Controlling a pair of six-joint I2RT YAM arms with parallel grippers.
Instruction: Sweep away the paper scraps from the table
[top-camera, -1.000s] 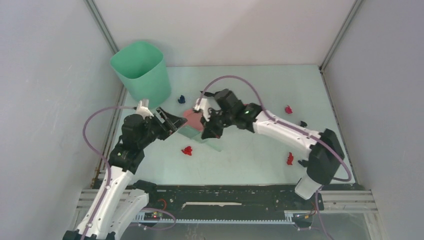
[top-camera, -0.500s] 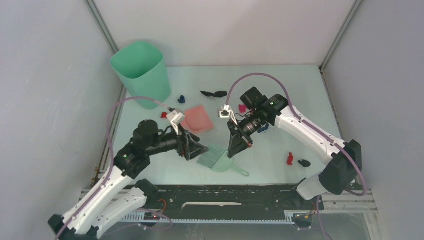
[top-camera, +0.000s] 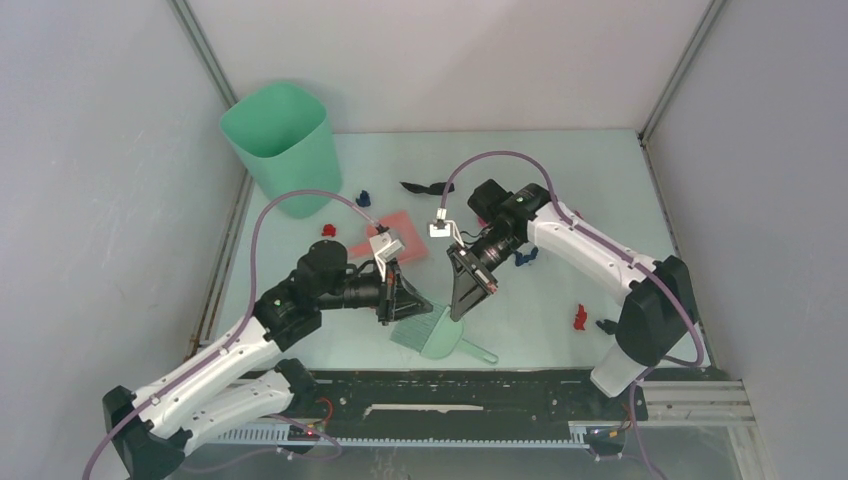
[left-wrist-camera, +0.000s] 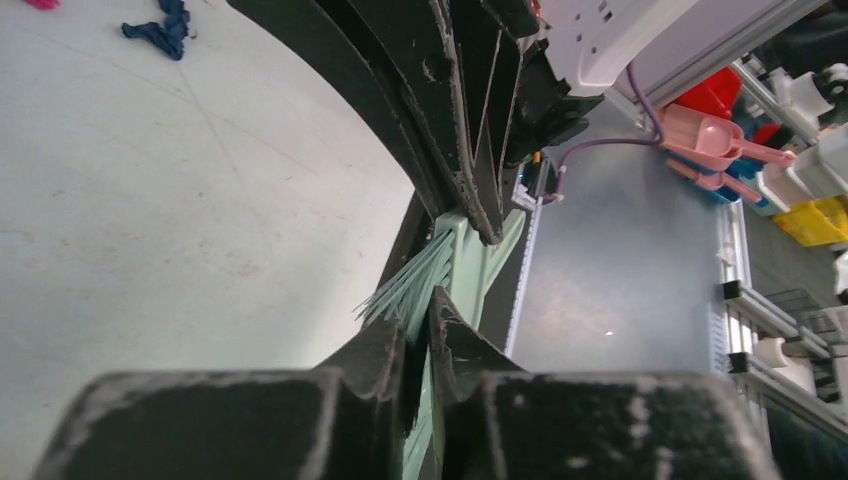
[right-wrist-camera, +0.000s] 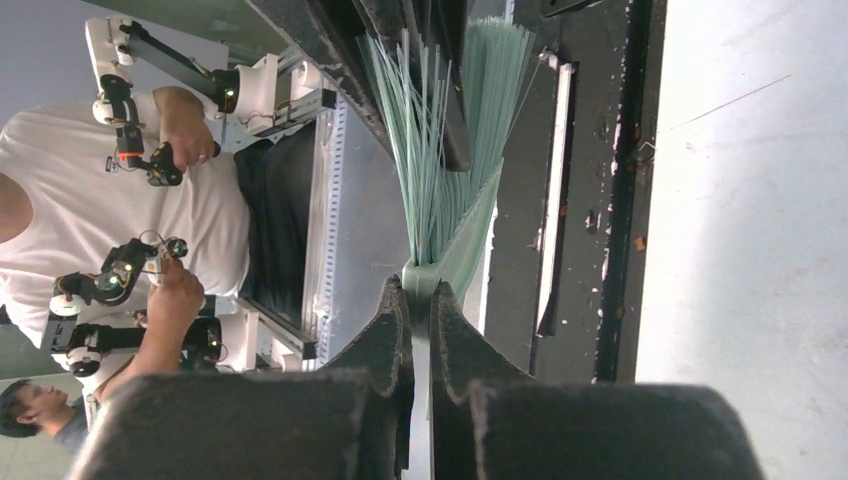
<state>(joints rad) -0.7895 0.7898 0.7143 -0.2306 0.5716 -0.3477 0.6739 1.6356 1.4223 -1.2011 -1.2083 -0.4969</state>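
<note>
Awkwardly, left gripper (left-wrist-camera: 425, 322) and right gripper (right-wrist-camera: 420, 292) both clamp the green brush (top-camera: 438, 338).
If I tug unevenly, it may twist free and fall off the table (top-camera: 520, 170).

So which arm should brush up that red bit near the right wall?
Probably the right. The right gripper is shut on the green brush, and the red scrap lies on its side. The left gripper pinches the brush too, but sits farther from that scrap.

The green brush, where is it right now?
In the top view, the green brush is near the front-centre edge of the table, gripped between the left claw and right claw, below the pink dustpan.
</note>
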